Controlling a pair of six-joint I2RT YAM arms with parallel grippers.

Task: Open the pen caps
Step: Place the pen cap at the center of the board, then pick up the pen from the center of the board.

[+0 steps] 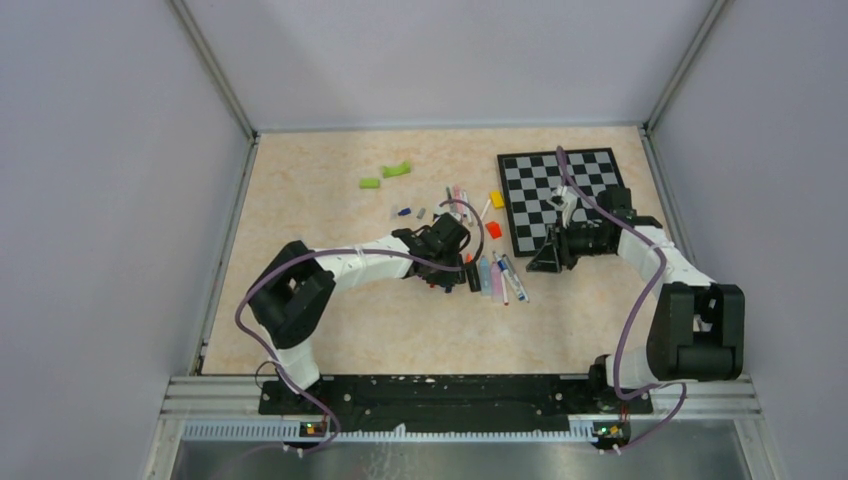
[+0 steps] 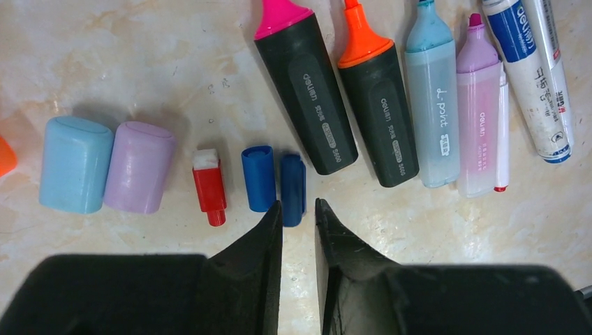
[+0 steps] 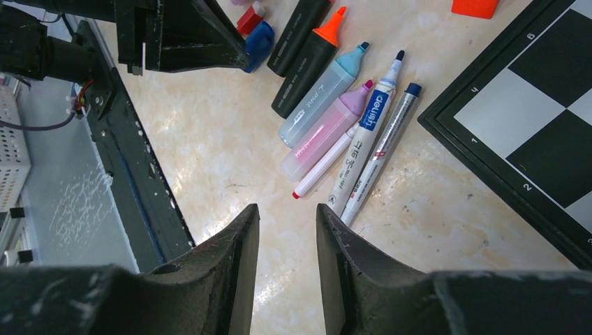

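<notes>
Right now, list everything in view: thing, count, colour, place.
Uncapped plastic highlighters: four; two black, pale blue, pink; centre row.
Thin white and silver pens: three; right of highlighters.
Loose plastic caps: six; light blue, lilac, red, two blue, orange; beside highlighters.
Further small pens and caps: behind, too small to count.
Chequered black-and-white board: one; far right.
Green curved pieces: two; far centre.
Square blocks: two; yellow, orange; left of board.
Left gripper, right gripper: black, both open, empty.

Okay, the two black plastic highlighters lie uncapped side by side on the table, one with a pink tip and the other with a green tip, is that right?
Not quite. The second black plastic highlighter has an orange tip, not a green one. The black plastic highlighter with the pink tip lies beside it, both uncapped, as the left wrist view shows.
</notes>
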